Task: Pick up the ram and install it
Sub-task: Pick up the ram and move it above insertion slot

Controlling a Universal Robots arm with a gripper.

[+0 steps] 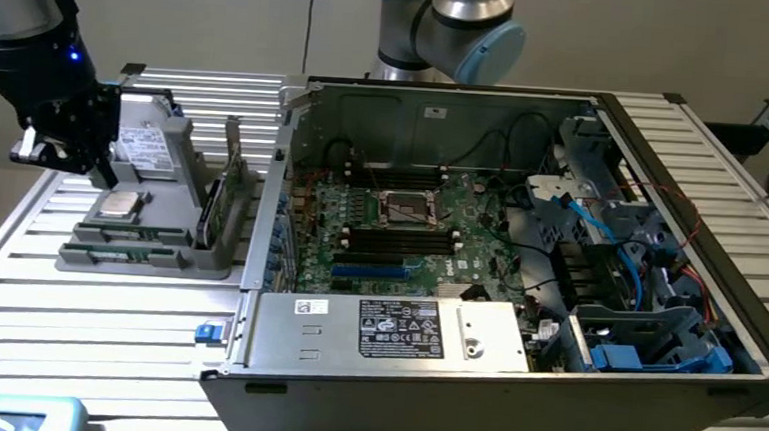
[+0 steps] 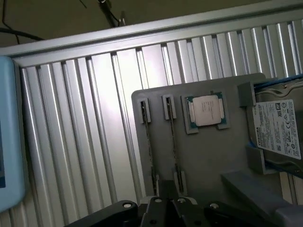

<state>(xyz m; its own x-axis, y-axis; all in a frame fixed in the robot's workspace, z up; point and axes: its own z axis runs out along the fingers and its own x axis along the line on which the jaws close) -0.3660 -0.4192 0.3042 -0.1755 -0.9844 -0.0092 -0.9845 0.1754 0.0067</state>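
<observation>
1. The black two-finger gripper [image 1: 44,150] [image 2: 166,201] on the arm had its fingers pinched together with nothing between them.
2. It hung over the end of the grey plastic parts holder [image 1: 156,234] [image 2: 203,163] toward the exterior view's left. The holder sat on the ribbed aluminium table [image 1: 86,297].
3. The ram [image 1: 207,215] [image 2: 173,142], a long thin green circuit-board stick, stood on edge in a narrow slot of that holder, below the gripper. I couldn't see any contact. From the wrist camera, one end of the stick sat right by the fingertips.
4. Just beside it, a second ram stick [image 1: 234,181] [image 2: 148,137] stood upright in the neighbouring slot.
5. On the ram's other side lay a square silver-capped processor chip [image 1: 121,204] [image 2: 207,109], then a labelled hard drive [image 1: 141,146] [image 2: 277,127].
6. The open dark metal computer case [image 1: 480,412] with its green motherboard [image 1: 479,216] sat to the exterior view's right, well apart from the gripper.
</observation>
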